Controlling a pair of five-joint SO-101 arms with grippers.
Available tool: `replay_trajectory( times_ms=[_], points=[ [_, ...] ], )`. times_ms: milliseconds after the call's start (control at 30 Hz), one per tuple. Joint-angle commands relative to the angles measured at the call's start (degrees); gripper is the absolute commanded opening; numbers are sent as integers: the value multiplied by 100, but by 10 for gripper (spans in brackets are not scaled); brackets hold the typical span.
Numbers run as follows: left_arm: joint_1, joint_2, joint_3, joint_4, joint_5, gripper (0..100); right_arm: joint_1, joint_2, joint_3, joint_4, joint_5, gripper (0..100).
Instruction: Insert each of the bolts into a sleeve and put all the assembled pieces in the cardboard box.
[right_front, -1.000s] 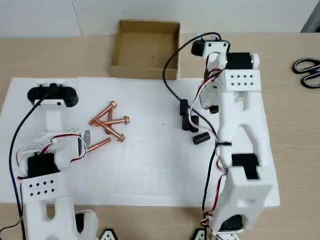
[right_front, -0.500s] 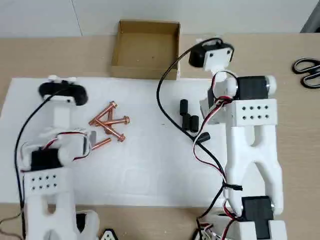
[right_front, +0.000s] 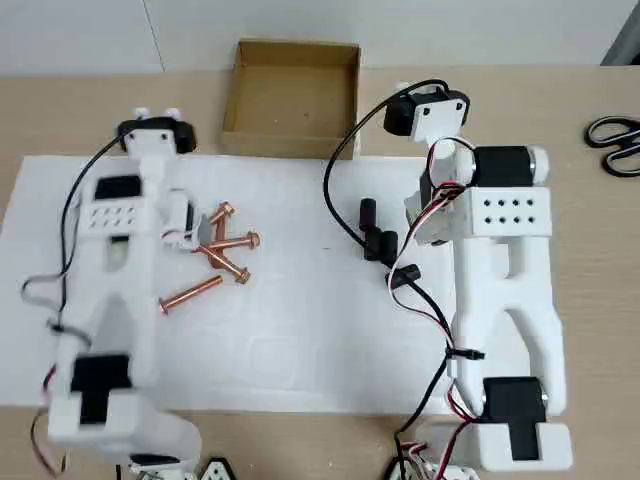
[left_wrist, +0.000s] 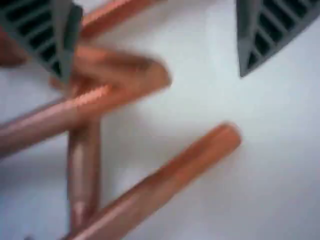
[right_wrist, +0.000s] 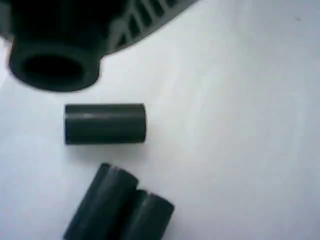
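We log the left gripper (left_wrist: 155, 42), jaws wide apart, over the copper-coloured metal bolts (right_front: 228, 242) front-left of the open brown cardboard box (right_front: 290, 143); half a second ago it sat short of them. The right gripper (right_wrist: 70, 30) clamps one black cylindrical sleeve (right_wrist: 50, 62); four more sleeves (right_front: 375, 243) lie front-right of the box.

Hobby-lab bench (wooden table (right_front: 100, 110), white mat (right_front: 300, 340), scissors (right_front: 615, 143)).

Bolts (right_front: 222, 245) crisscrossed (one lies apart); wide gap to sleeves (right_front: 380, 243).
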Motion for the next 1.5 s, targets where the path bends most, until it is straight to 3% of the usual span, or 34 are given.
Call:
replay_trajectory(
  times_ms=[0,433,867,967,1467],
  points=[
    [264,686,-1103,141,-352,209,31,57,-18,-189,70,4],
    [396,2585,-3011,431,-536,206,31,163,-35,-224,97,4],
    [440,2927,-3275,422,-695,5,31,163,-44,-224,97,4],
    [440,2927,-3354,457,-695,6,31,163,-44,-224,79,4],
    [897,2927,-5007,2004,-695,6,31,154,-44,-224,70,4]
  ],
)
